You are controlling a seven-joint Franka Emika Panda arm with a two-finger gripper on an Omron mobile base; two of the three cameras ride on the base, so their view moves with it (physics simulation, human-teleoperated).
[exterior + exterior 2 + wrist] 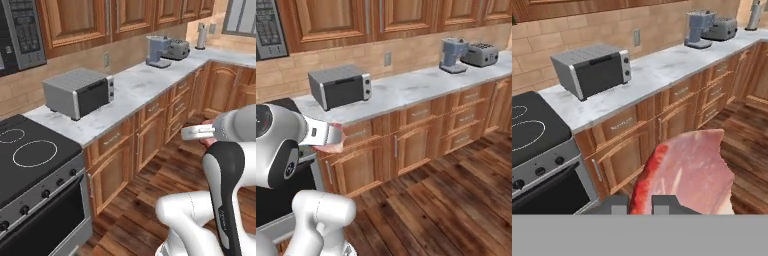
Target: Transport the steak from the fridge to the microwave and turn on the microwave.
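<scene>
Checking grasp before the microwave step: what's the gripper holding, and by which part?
The gripper holds the steak, pinched at its near edge; the rest of the slab sticks out ahead.
</scene>
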